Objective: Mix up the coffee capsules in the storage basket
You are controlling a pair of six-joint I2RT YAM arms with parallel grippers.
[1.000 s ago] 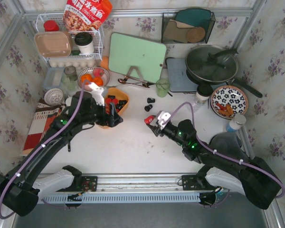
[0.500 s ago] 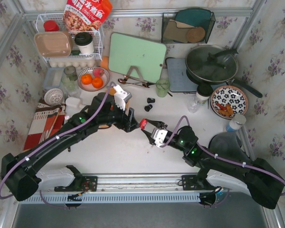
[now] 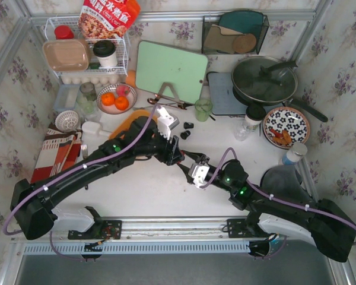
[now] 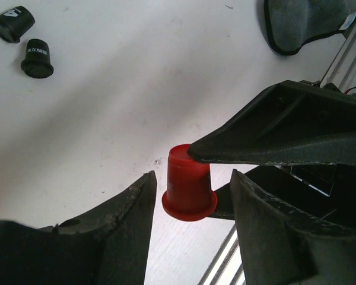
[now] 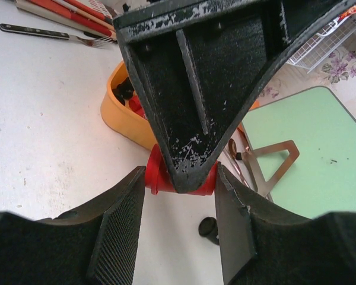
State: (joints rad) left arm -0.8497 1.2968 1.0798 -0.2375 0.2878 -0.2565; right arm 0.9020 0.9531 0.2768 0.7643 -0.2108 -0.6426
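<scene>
My right gripper [image 5: 179, 172] is shut on a red coffee capsule [image 5: 153, 177] and holds it above the table centre. My left gripper [image 4: 193, 177] is open, with one jaw on each side of that same capsule [image 4: 188, 191] and a small gap on both sides. In the top view the two grippers meet, left [image 3: 174, 155] and right [image 3: 184, 164], and the capsule is hidden under them. The orange-yellow storage basket [image 3: 126, 125] lies behind the left arm, with red and black capsules in it [image 5: 134, 100]. Two black capsules [image 3: 188, 125] lie loose on the table.
A green cutting board [image 3: 171, 70] on a metal stand is behind the grippers, with a green cup [image 3: 203, 109] beside it. A bowl of oranges [image 3: 114, 100] and a white wire rack [image 3: 86, 56] are at the back left. A fork [image 5: 53, 34] lies left of the basket.
My left arm has swung right from the basket to the table centre, and its open jaws now straddle the red capsule. My right gripper has moved the capsule a little toward the near left.
</scene>
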